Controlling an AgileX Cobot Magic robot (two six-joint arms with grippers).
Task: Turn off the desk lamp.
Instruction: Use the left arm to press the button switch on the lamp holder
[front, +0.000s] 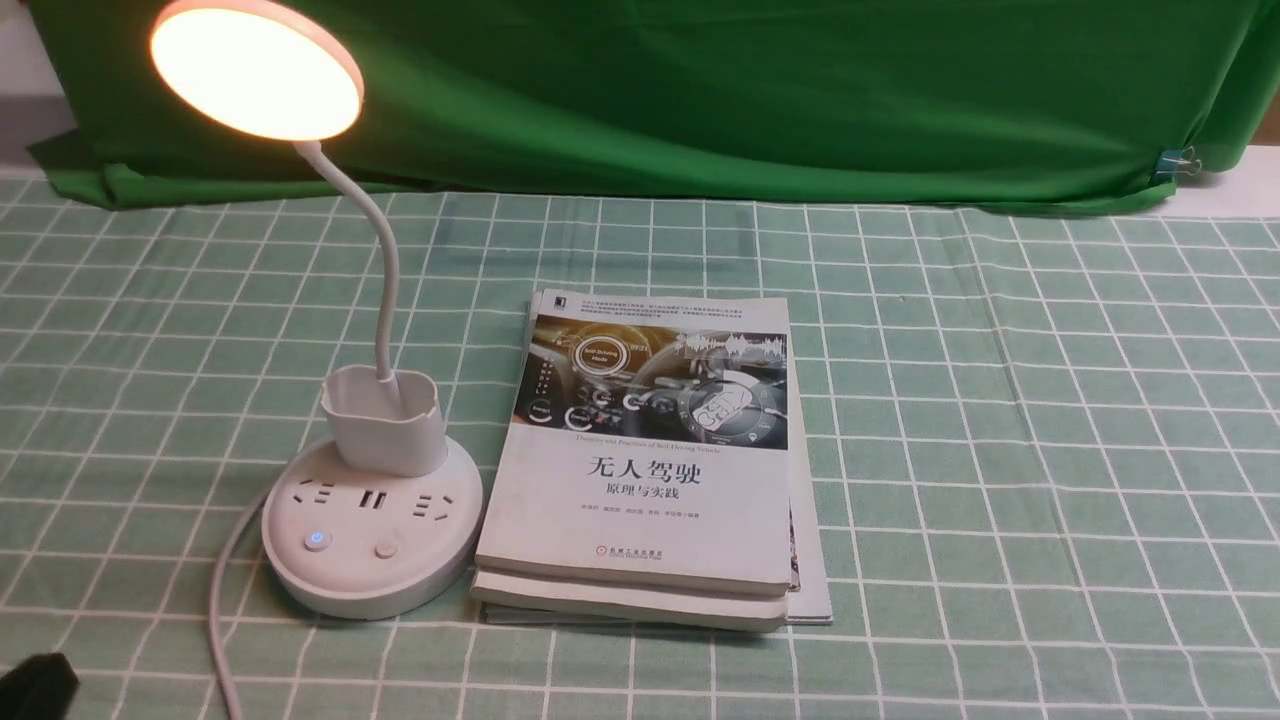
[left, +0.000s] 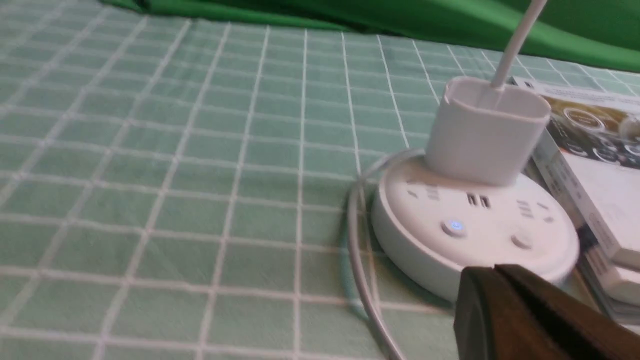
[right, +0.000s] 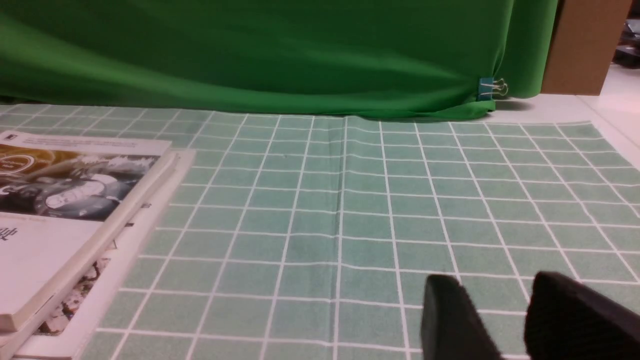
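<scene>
Lamplight glows warm from the round head (front: 256, 68) of the white desk lamp (front: 372, 520), which stands toward the table's near left corner on a checked green tablecloth (front: 1000, 450). Its thin neck (front: 385, 270) rises out of the small cup holder (front: 383, 425) on the round base (front: 370, 575); 1 of 2 buttons (front: 316, 540) shines blue. A stack of books (front: 650, 470) lies just beside the base, toward the table's middle. The left gripper (left: 495, 272) has its fingers pressed together near the base; the right gripper (right: 495, 280) has its fingers spread, gripping nothing.
</scene>
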